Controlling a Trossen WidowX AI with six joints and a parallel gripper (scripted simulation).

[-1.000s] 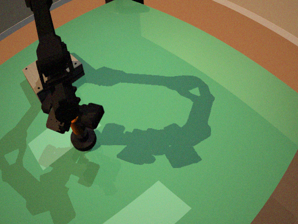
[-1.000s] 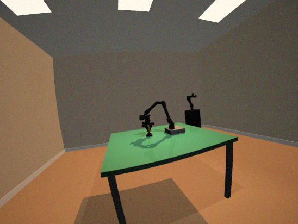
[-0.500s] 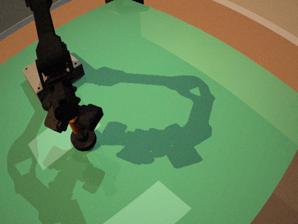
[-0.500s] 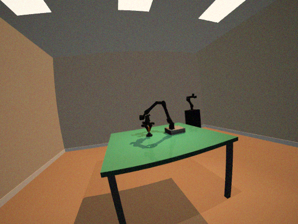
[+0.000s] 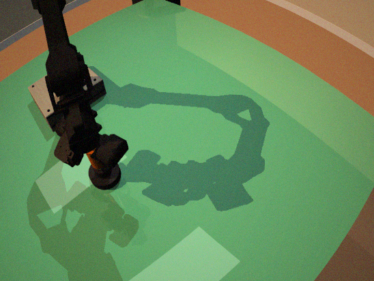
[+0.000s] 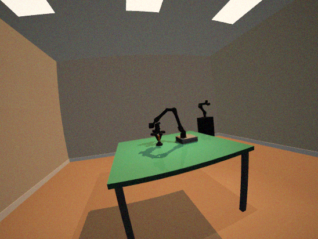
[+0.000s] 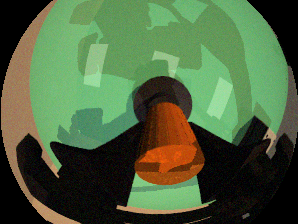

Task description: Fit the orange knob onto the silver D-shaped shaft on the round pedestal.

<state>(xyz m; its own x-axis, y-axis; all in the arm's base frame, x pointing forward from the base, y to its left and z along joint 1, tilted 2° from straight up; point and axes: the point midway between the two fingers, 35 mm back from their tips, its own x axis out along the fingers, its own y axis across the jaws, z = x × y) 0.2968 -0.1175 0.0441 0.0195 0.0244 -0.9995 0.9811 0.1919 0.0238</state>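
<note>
The orange knob (image 5: 91,159) (image 6: 158,137) (image 7: 168,127) is a tapered cone held between the fingers of my gripper (image 7: 165,125), which is shut on it. In the wrist view its wide end is toward the camera and its narrow end points at the pedestal. The dark round pedestal (image 5: 105,181) (image 6: 159,144) (image 7: 174,90) stands on the green table directly below the knob. The silver shaft and the knob's hole are hidden. Whether the knob touches the pedestal top cannot be told.
The arm's base (image 5: 39,95) (image 6: 187,140) stands on the green table (image 5: 164,129) (image 6: 203,151) behind the pedestal. Dark arm shadows and pale light patches lie across the table. A second small arm (image 6: 204,108) stands on a black block (image 6: 205,126) beyond the table.
</note>
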